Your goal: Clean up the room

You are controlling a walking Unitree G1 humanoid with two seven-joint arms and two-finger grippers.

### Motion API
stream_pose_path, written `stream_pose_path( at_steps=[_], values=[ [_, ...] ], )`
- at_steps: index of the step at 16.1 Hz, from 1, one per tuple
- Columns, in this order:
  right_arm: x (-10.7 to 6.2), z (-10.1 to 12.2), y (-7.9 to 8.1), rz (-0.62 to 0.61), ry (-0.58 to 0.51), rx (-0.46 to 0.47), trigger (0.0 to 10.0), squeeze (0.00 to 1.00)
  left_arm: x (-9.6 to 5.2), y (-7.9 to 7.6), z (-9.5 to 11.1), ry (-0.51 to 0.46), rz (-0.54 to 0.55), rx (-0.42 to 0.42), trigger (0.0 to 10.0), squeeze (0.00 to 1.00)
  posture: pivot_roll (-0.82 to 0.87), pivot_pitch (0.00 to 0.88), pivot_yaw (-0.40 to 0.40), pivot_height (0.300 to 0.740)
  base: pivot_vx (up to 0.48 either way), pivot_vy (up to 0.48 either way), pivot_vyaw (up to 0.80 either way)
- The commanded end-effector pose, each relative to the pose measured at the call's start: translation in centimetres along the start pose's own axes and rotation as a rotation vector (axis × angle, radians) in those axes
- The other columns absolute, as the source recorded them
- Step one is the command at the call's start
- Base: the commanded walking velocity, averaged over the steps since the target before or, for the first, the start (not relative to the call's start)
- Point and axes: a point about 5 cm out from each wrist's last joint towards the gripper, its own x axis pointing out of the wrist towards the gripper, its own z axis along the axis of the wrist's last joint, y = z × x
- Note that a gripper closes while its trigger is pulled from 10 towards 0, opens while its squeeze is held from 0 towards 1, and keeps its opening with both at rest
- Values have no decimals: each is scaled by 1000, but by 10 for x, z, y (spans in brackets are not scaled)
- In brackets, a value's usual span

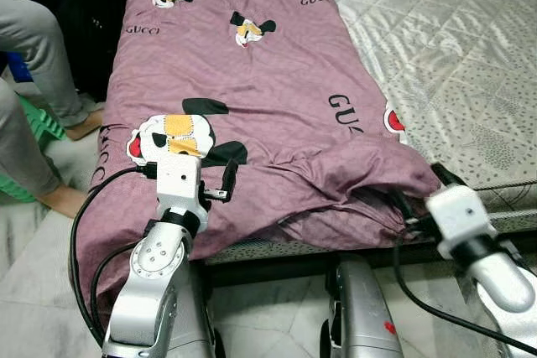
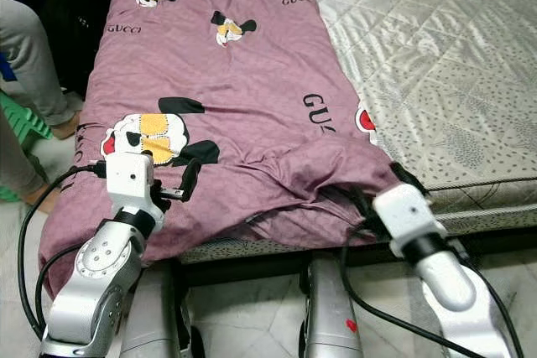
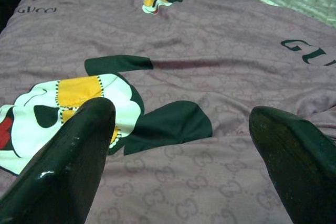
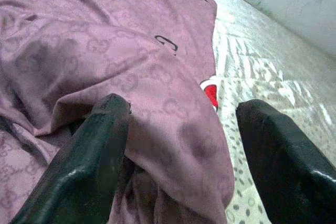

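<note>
At the mattress [image 1: 453, 48] foot edge, our left gripper [image 3: 184, 150] hovers wide open over the purple blanket [image 1: 252, 98]; our right gripper [image 4: 178, 150], also wide, straddles its bunched corner. Closing carelessly, we risk pinching one layer and dragging everything askew. Head views alone show a seated person's legs [image 1: 33, 48] beside the mattress.

Both silver arms are raised and extended forward, left arm on the left, right arm on the right. Left gripper [image 3: 181, 145]: fingers [image 3: 68, 166] spread wide apart, nothing between them. Right gripper [image 4: 178, 150]: fingers [image 4: 92, 161] likewise spread apart, wrist angled inward.
</note>
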Motion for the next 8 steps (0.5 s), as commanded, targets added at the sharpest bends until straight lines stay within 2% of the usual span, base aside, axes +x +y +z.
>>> stream_pose_path(
  at_steps=[1,2,5,8],
  values=[
    [-2,-5,5,25,17,-12,10000,0,-1,2,-2,4,3,9,10000,0,40,191,66,527,0,0,0],
    [-1,-9,6,50,29,-66,10000,0,-1,4,-1,0,9,12,10000,0,42,191,64,527,0,0,0],
    [6,-13,5,61,36,-127,10000,0,-2,5,-1,1,17,13,10000,0,43,192,62,527,0,0,0],
    [23,-12,11,54,15,-175,10000,0,-1,2,0,-2,11,10,10000,0,49,192,64,527,0,0,0]
  ],
)
